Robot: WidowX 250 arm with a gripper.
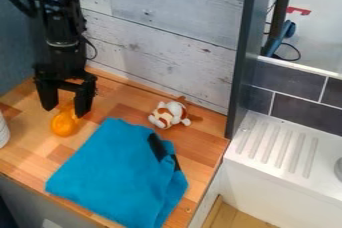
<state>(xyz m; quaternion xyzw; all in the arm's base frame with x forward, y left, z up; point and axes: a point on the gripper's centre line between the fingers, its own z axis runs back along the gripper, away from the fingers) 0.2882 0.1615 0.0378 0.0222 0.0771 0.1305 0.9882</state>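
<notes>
Hanging near orange object [63,123], fingers [83,103] apart

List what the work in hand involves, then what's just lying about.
In the work:
- Gripper, open
- Orange thing, right at its fingertips

Lying about, by the look of it:
- Blue cloth
- Plush toy, beyond the cloth
- White object, cut off at the left edge

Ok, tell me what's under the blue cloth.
The blue cloth lies on the wooden counter, which shows around its edges. Anything else that might be underneath is covered and can't be seen.
</notes>
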